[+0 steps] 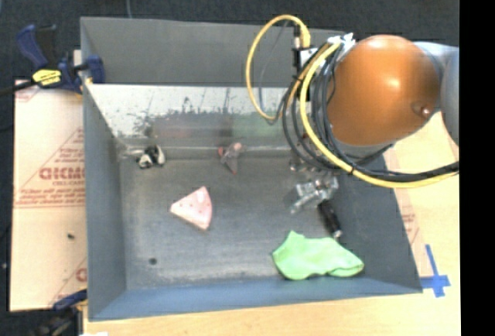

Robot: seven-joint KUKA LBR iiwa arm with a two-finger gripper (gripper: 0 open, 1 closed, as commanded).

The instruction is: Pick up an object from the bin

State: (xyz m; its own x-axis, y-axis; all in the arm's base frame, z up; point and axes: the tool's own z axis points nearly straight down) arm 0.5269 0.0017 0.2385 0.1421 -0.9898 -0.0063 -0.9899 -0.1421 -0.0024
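Looking down into my grey bin (102, 172), the thing nearest to me is a soft green lump (315, 258). It lies flat on the floor in the near right corner, close to the near wall. It looks squashy, like a bit of cloth or dough. A little farther in, just past the green lump, there is a small black stick (330, 221), short and tilted. It sits right at the near side of the gripper (312, 195), and I cannot tell if the two touch. The gripper hangs low over the right side of the floor, between the green lump and the far wall. I cannot tell if it is open or closed, and I see nothing held in it. So the things closest to it are the black stick and the green lump. Off to the left, in the middle of the floor and well apart from the gripper, lies a pink wedge (193, 208), shaped like a slice of cake. Farther back, along the foot of the far wall, there is a tiny black and white thing (149, 158) on the left and a tiny pinkish thing (230, 153) near the middle. Above the gripper I see the arm's round orange cover (379, 90), with yellow and black cables (303, 106) looping around it.
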